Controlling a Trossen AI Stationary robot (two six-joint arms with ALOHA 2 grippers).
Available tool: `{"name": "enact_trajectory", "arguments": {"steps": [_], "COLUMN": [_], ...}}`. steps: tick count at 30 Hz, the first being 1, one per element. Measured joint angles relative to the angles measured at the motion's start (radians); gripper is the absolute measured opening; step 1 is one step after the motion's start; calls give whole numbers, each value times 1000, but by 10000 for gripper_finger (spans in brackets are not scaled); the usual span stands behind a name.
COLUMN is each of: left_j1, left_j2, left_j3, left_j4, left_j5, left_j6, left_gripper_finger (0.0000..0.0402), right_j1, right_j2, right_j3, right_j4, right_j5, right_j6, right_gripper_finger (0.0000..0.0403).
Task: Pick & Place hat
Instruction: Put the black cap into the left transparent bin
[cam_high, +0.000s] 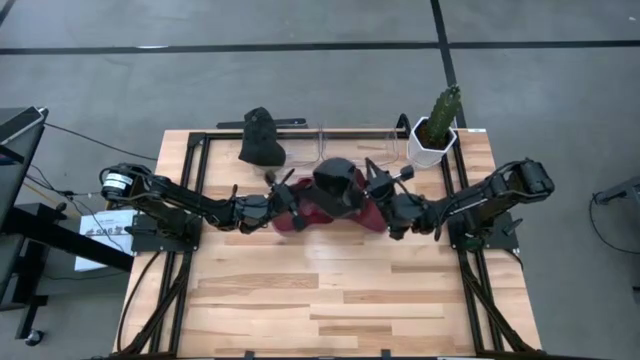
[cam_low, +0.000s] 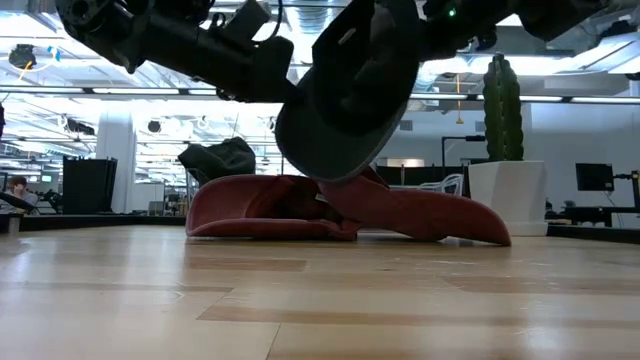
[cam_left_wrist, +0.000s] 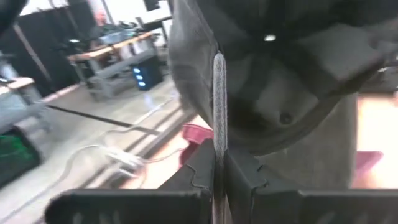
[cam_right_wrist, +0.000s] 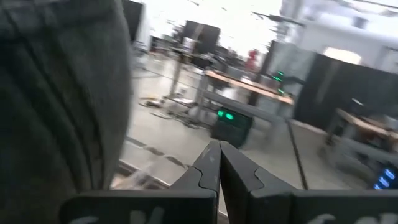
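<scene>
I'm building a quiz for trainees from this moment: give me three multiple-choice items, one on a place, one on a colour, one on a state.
1. Where is the potted cactus?
A. far right corner of the table
B. near left corner
C. table centre

2. What colour is the hat lying flat on the table under the lifted dark hat?
A. yellow
B. red
C. white

3. How is the left gripper?
A. wide open, holding nothing
B. shut on the dark hat's edge
C. resting on the cactus pot

Answers:
1 A: the high view shows the white pot at the table's far right corner.
2 B: the low view shows a red hat flat on the wood.
3 B: the left wrist view shows its fingers pinched on the hat's stitched edge.
</scene>
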Motion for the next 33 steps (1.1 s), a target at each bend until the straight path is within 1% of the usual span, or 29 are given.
{"name": "enact_trajectory", "arguments": {"steps": [3,5,8,12,13,17,21,26,30,33], "left_j1": [0,0,0,-3,-4,-14,-28,-99,-170,-206], "left_j2": [-1,-1,-1,-1,-1,-1,-10,-95,-203,-277], "left_j3": [0,0,0,0,0,0,-1,-1,-1,-1], "left_j4": [1,1,1,-2,-3,-4,-8,-39,-175,-304], "left_j5": [-52,-69,-76,-86,-87,-87,-86,-81,-82,-129], "left_j6": [27,35,49,50,50,50,53,54,26,-30], "left_gripper_finger": [20,21,20,20,20,20,20,20,19,19], "right_j1": [21,29,34,13,2,-42,-75,-92,-93,-93], "right_j2": [0,0,0,0,0,0,-1,-1,-1,-1], "right_j3": [0,0,0,0,0,-5,-5,-5,-6,-6], "right_j4": [1,31,88,95,94,68,-16,-63,-67,-67], "right_j5": [-81,-82,16,212,234,242,243,243,243,243], "right_j6": [-5,-26,-83,-113,-115,-64,-10,0,-1,0], "right_gripper_finger": [0,0,0,0,0,0,0,0,0,0]}}
